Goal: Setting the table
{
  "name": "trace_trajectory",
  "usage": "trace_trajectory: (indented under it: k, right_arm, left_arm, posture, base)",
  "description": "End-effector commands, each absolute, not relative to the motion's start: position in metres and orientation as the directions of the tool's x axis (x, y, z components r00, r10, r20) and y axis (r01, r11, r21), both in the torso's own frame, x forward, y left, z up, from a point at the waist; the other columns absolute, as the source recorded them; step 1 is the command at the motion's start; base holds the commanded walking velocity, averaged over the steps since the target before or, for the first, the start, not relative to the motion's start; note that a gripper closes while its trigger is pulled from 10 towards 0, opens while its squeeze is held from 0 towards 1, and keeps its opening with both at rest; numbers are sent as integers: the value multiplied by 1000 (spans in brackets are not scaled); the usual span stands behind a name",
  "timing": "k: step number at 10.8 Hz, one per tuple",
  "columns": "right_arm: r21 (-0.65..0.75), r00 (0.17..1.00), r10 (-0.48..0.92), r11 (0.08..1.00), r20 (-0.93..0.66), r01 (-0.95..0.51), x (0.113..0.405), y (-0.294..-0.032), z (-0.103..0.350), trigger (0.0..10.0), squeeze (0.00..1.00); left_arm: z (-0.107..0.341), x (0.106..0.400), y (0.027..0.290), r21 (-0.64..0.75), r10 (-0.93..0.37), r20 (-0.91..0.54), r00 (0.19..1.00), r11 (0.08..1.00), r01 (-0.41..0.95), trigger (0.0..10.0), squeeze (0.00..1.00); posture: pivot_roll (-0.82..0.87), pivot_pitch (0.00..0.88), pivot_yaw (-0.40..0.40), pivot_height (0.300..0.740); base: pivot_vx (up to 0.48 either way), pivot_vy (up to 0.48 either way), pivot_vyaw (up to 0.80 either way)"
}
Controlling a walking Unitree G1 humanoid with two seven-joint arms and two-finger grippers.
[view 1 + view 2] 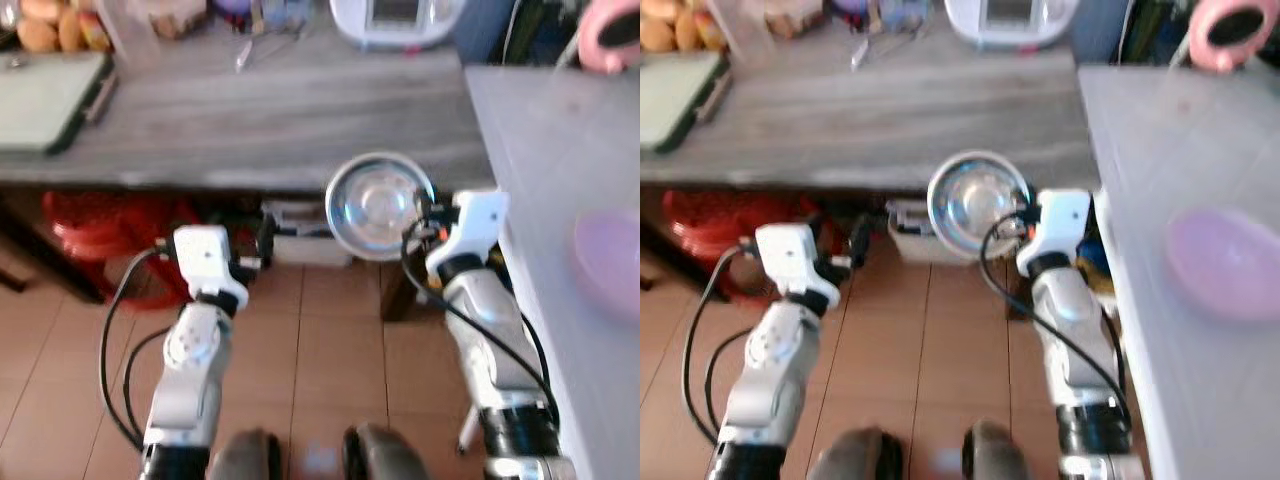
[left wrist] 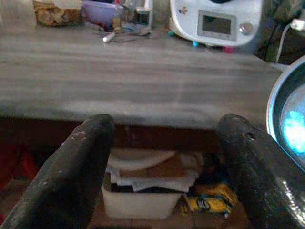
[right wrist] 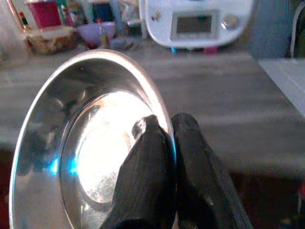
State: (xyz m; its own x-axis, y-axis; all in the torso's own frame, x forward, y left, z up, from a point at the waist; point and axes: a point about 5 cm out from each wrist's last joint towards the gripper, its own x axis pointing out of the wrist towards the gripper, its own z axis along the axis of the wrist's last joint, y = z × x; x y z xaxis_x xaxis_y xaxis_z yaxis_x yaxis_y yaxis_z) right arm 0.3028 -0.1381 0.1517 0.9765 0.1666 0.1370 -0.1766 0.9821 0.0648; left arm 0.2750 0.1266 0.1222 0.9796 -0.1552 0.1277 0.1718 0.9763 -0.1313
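My right claw (image 3: 167,138) is clenched on the rim of a steel bowl (image 1: 378,205): one finger inside the wall, one outside, the thin rim pinched between them. I judge an edge grip is the only hold a wide bowl allows fingers this narrow.

The bowl sits just off the near edge of the grey wooden table (image 1: 290,120), above the tiled floor (image 1: 330,330), not over the tabletop yet. It is tipped well off level, its hollow turned back toward my head and its base toward the table; a round thing with no long axis, so what counts is where the mouth points. It would need levelling before it is set down.

My left claw (image 2: 164,157) is released, fingers spread with nothing between them, low in front of the table's near edge and to the left of the bowl.

On the table's far side stands a white appliance (image 1: 398,20). A pale counter (image 1: 560,180) adjoins the table's right end and carries a pink bowl (image 1: 612,262).
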Motion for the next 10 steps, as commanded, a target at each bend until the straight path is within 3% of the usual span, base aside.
trace_trajectory:
  k: [1, 5, 10]
  right_arm:
    - [63, 969, 187, 978, 164, -200, 304, -130, 157, 10000, 0]
    - [60, 971, 135, 987, 197, -149, 316, -140, 167, 10000, 0]
    - [138, 991, -105, 986, 87, 92, 314, -166, 146, 10000, 0]
  left_arm:
    - [120, 274, 133, -121, -144, 118, 983, 980, 158, 10000, 0]
    - [121, 275, 131, -127, -149, 122, 981, 978, 164, 10000, 0]
    - [116, 259, 132, -98, -169, 96, 981, 979, 178, 10000, 0]
  posture:
    - [-38, 153, 18, 740]
    - [-34, 151, 16, 740]
    - [-23, 168, 19, 740]
  base:
    - [364, 311, 0]
    - [337, 340, 0]
    - [0, 0, 0]
